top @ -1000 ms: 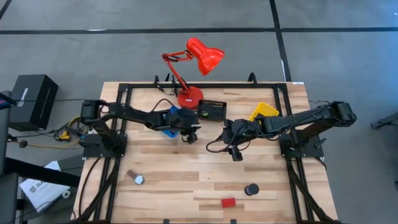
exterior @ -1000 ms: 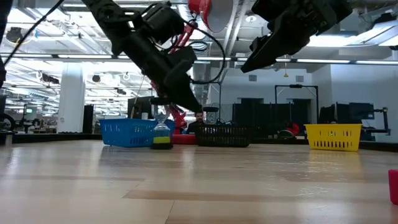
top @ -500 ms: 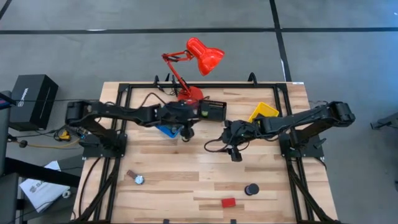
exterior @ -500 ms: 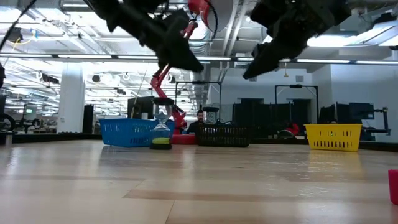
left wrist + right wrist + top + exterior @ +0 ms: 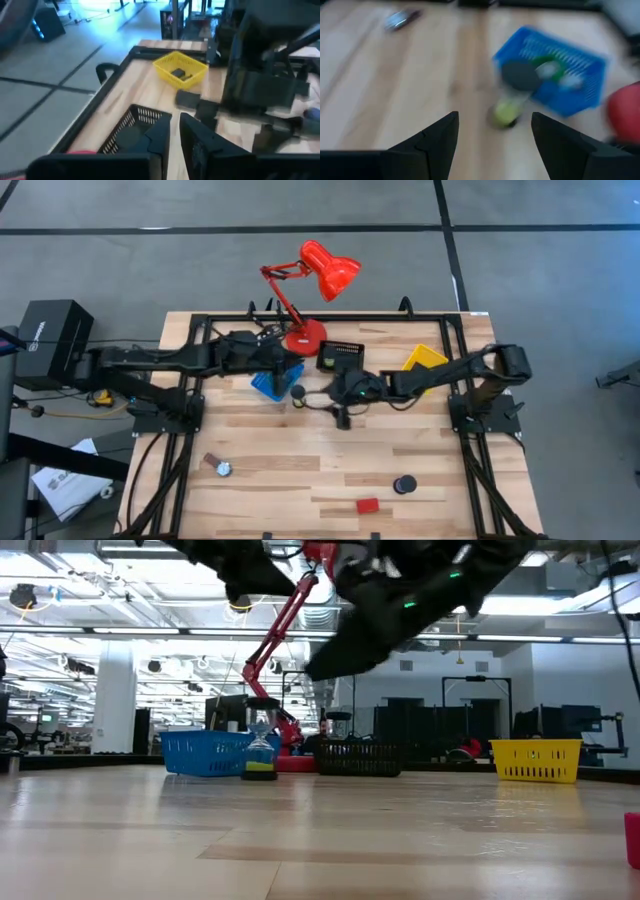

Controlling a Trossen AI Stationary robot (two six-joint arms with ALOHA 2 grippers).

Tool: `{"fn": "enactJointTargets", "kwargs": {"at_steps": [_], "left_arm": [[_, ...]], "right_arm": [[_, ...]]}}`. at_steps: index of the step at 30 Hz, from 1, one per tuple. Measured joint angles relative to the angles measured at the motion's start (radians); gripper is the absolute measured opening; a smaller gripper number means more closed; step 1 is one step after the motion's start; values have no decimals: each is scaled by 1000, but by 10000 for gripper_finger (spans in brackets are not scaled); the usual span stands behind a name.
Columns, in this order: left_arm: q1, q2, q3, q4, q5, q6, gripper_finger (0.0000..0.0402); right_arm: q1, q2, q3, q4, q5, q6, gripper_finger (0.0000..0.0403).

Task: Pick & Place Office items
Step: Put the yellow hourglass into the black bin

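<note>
While apart, right jaws facing black-capped item (image 5: 519, 75) beside blue bin (image 5: 580, 102); left jaws together near black bin (image 5: 131, 128).

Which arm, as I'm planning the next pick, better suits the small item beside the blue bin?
Right: its open hand faces the small item closely; the left hand sits back by the blue bin, pointing away.

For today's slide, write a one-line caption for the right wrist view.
Open right tool faces a small hourglass-like item standing just in front of the blue basket on the wooden table.
</note>
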Motion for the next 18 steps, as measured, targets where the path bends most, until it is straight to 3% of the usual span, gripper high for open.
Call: {"fn": "enactJointTargets", "kwargs": {"at_steps": [7, 18], "left_arm": [[0, -65, -55, -17, -64, 50, 15], [0, -159, -120, -24, -281, 50, 2]], "right_arm": [[-42, 104, 138, -4, 20, -63, 242], [-68, 284, 313, -35, 15, -56, 242]]}}
